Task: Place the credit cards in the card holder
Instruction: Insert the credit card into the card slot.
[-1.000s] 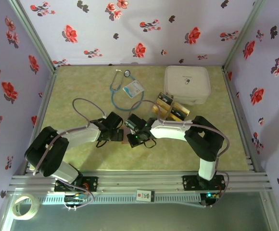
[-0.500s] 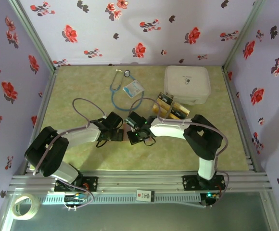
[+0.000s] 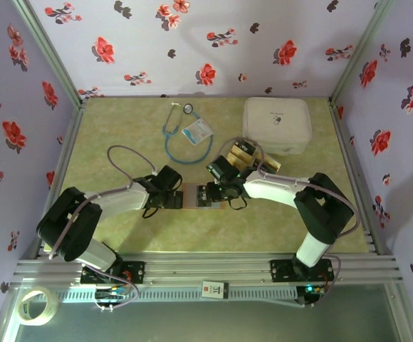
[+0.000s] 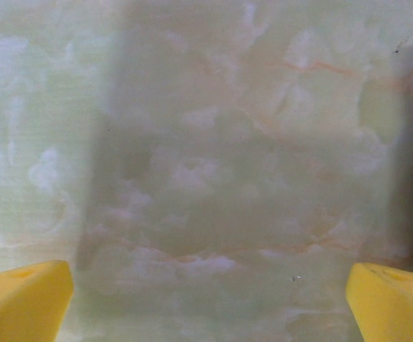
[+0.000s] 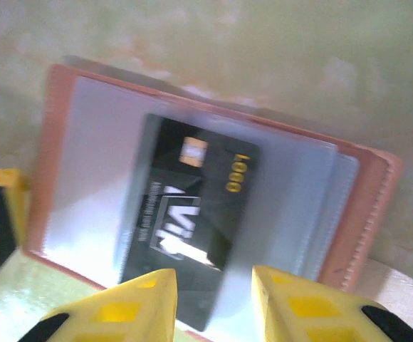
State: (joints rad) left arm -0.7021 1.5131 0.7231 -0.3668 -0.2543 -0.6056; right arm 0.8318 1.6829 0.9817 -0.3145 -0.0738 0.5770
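The left gripper (image 4: 206, 305) stands with its yellow fingertips spread wide, nothing between them but the green marbled table (image 4: 192, 142). Just off its right fingertip runs a thin tan strip, the near edge of the card holder (image 5: 292, 192). The holder lies opened flat on the table between the two grippers: a tan-brown leather-like rim with stitching around greyish clear pockets, stacked in layers on the side farther from the left gripper. One credit card (image 5: 185, 206) sits slid under the clear film of a pocket, its near end poking out towards the right gripper (image 5: 212, 310). The card looks black, with a small gold chip, a short row of gold digits (too blurred to read for sure) and large white letters that begin "VI". The right gripper's fingers are parted by a narrow gap and grip nothing; they hover over the card's near end. Beyond and to the right of that gripper lie the loose credit cards (image 3: 243, 151), yellow-gold with black bands, and farther right the white case (image 3: 278, 125), lid closed, its small mark unreadable.
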